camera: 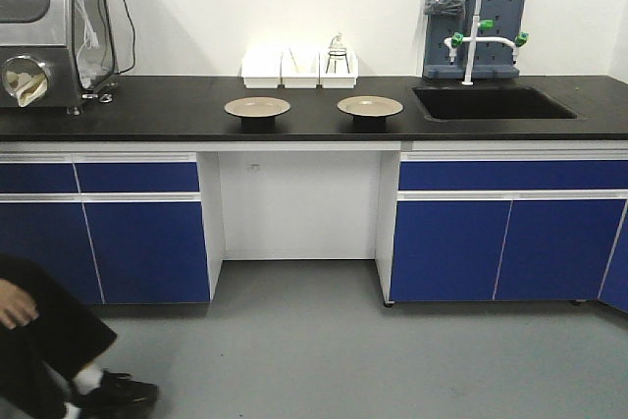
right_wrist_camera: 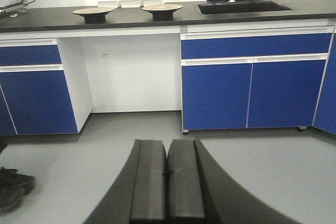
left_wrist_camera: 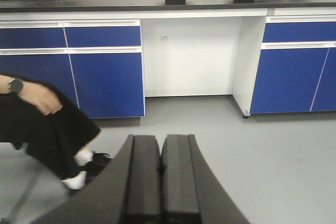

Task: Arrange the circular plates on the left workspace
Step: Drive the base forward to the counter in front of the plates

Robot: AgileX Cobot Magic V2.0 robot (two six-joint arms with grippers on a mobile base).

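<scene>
Sitting well ahead of and above the left gripper (left_wrist_camera: 160, 179) and the right gripper (right_wrist_camera: 167, 184), the first plate (camera: 257, 107) and second plate (camera: 370, 105) rest apart on the black counter (camera: 147, 110), near its front edge. Both grippers have their fingers pressed together, holding nothing. Open grey floor (right_wrist_camera: 252, 171) lies ahead of them. A person's leg (left_wrist_camera: 47, 135) is near the left gripper's left side.
</scene>
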